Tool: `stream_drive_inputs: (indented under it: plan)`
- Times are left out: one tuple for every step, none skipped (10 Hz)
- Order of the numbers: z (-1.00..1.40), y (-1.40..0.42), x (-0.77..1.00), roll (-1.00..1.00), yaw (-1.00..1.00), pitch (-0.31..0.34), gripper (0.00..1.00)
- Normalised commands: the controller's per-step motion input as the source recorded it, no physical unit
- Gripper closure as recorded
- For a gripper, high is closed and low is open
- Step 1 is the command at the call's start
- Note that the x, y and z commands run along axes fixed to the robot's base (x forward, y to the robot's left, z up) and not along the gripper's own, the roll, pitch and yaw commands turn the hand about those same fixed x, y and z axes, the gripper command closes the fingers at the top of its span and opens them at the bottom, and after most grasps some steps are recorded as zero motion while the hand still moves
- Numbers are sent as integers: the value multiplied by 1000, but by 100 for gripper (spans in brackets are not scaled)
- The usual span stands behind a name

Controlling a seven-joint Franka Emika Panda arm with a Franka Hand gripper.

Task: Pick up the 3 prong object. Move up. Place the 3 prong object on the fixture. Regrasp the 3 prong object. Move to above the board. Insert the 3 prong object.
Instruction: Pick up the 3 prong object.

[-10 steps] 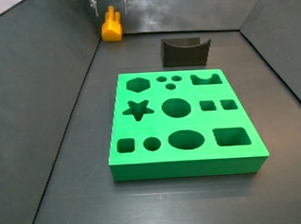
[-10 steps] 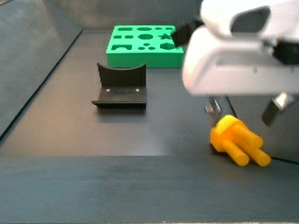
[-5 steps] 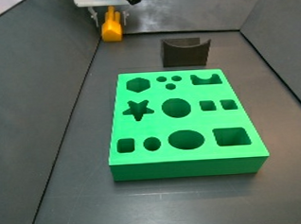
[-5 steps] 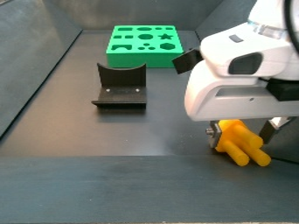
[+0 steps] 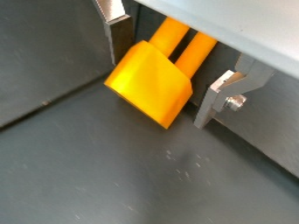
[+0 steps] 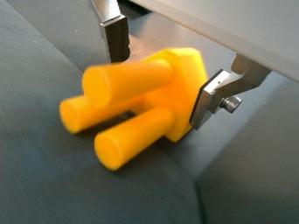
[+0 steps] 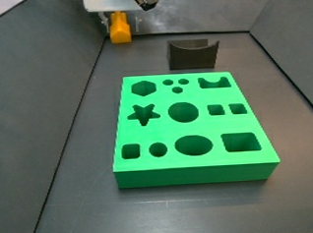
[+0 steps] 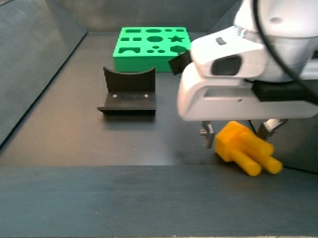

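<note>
The 3 prong object [image 8: 246, 150] is an orange-yellow piece lying on the dark floor, also seen in a side view near the back wall [image 7: 117, 30]. My gripper [image 8: 239, 130] stands low over it, open, with one finger on each side of its blocky body. In both wrist views the piece [image 5: 152, 79] [image 6: 140, 105] fills the space between the silver fingers [image 5: 222, 94] [image 6: 114, 39]; a small gap shows at one finger. The dark fixture [image 7: 192, 54] [image 8: 128, 91] and the green board [image 7: 195, 171] [image 8: 125, 48] sit apart from the gripper.
Grey walls close in the workspace on the sides and back [image 7: 65, 74]. The piece lies close to the back wall in a side view. The arm's white body [image 8: 243, 79] hides part of the floor behind it.
The gripper has come down over the orange piece, and its fingers now straddle the body. The piece has shifted slightly toward the fixture; the fixture and board have stayed in place.
</note>
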Motion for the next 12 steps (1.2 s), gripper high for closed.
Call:
stream_drive_inputs:
  plan:
    - [-197, 83, 366, -163, -151, 51, 0]
    - [-223, 0, 600, -107, -120, 111, 0]
    - [-120, -211, 771, -114, -137, 149, 0]
    - [-71, -346, 749, -194, -154, 129, 0]
    - [-60, -411, 737, -207, -157, 111, 0]
    - [-31, -297, 686, -189, -169, 121, 0]
    - [0, -260, 686, -170, -151, 131, 0]
    - [-63, -163, 323, -66, -177, 40, 0]
    - [-77, -49, 0, -43, 0, -14, 0]
    - [-83, -183, -77, 0, 29, -70, 0]
    - [-97, 0, -114, 0, 80, -99, 0]
    - [-71, 29, -129, 0, 126, -96, 0]
